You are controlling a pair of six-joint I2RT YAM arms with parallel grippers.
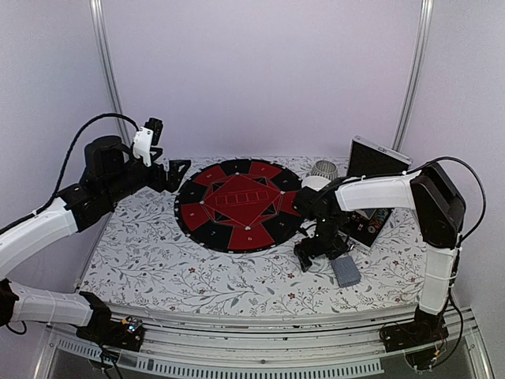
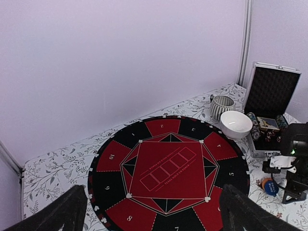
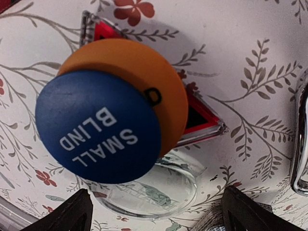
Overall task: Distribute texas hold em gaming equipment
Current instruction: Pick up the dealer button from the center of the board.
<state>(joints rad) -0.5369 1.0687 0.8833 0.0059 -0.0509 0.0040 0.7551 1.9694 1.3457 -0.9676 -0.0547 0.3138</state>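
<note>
In the right wrist view a blue disc marked SMALL BLIND (image 3: 98,127) lies stacked on an orange disc (image 3: 154,79). Both overlap a black-red triangular marker (image 3: 202,118) and a clear round disc (image 3: 163,192) on the floral cloth. My right gripper (image 3: 154,219) is open just above them and holds nothing; it points down right of the round mat (image 1: 317,246). A grey-blue card deck (image 1: 345,270) lies beside it. My left gripper (image 1: 175,175) is open and empty, raised over the left edge of the red-black poker mat (image 1: 237,204). Striped chips (image 2: 262,127) sit in the case.
An open silver-edged black case (image 1: 371,170) stands at the back right. A white bowl (image 2: 236,124) and a striped cup (image 2: 221,107) stand between the case and the mat. The case's silver edge (image 3: 301,139) is close on the right of the discs.
</note>
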